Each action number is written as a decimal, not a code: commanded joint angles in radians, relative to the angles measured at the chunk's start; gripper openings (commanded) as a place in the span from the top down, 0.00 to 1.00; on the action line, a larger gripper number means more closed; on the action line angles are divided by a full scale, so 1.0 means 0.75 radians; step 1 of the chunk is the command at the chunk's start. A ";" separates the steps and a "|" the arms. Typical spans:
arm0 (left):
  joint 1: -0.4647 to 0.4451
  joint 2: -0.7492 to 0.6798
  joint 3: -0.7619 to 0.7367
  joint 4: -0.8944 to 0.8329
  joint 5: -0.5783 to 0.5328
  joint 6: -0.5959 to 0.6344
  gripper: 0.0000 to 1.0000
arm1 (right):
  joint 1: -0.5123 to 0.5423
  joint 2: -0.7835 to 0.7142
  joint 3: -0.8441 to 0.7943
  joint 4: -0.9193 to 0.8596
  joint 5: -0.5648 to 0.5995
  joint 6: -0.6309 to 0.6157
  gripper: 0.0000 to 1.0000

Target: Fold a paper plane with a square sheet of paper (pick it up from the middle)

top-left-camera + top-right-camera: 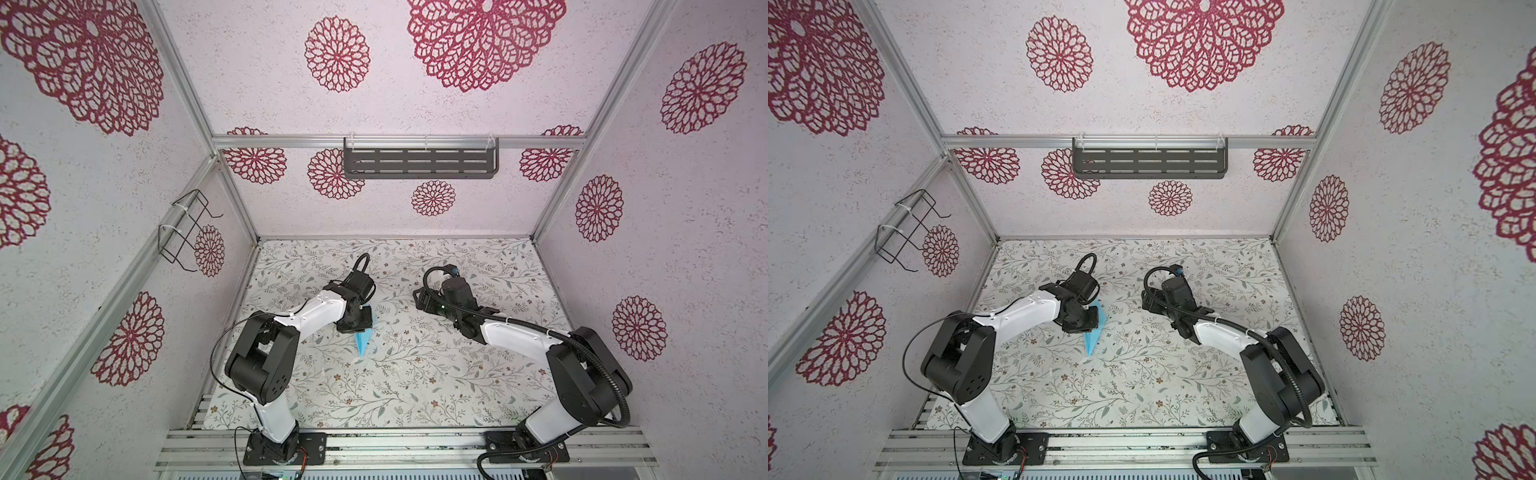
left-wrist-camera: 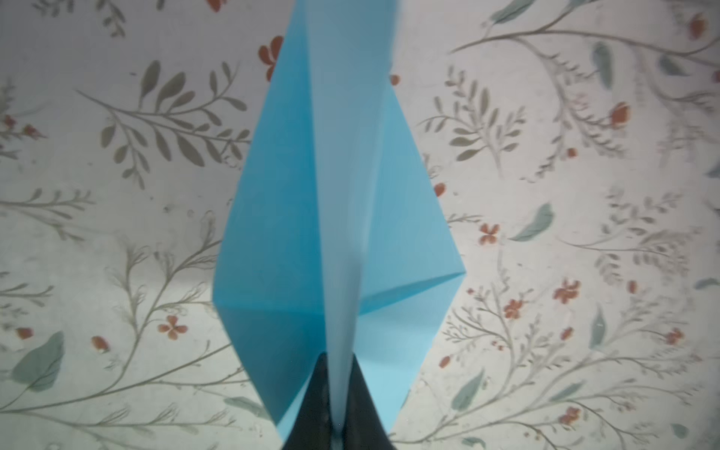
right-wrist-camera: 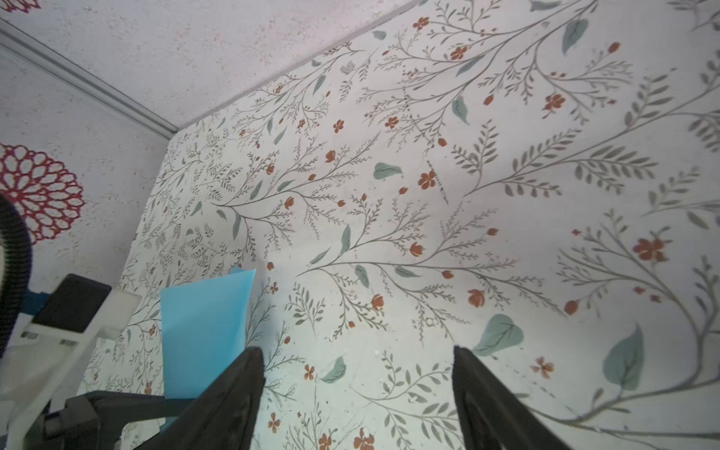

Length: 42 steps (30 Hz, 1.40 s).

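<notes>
Left tool [image 2: 338,362] pinches paper plane [image 2: 280,233]; tip seemingly cropped.

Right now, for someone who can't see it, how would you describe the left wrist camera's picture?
A light-blue paper plane fills the middle, its centre fold pinched between the tips of the left pincer. Its wings spread over a table printed with leaves and red flowers.

place: robot lab cell | evid: alu frame [image 1: 291,141], papered walls [image 1: 386,108]

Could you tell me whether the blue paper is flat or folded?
Folded: the paper plane shows a centre ridge and layered triangular wings, pinched by the left gripper.
</notes>
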<state>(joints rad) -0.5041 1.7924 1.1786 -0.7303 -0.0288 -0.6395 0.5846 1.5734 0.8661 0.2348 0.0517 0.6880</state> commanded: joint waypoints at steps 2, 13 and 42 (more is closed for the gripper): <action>-0.010 0.076 0.022 -0.059 -0.068 -0.020 0.88 | -0.016 -0.037 -0.026 -0.019 0.057 -0.019 0.22; -0.019 0.144 0.004 -0.051 -0.036 -0.036 0.77 | -0.025 0.017 -0.019 -0.002 0.004 0.034 0.23; -0.069 0.444 0.613 -0.126 -0.178 -0.153 0.93 | -0.212 -0.247 -0.121 -0.055 0.124 -0.265 0.01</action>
<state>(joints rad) -0.5476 2.0731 1.5829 -0.7883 -0.1360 -0.7261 0.4416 1.4326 0.7879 0.2024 0.1112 0.5644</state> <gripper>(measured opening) 0.071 0.989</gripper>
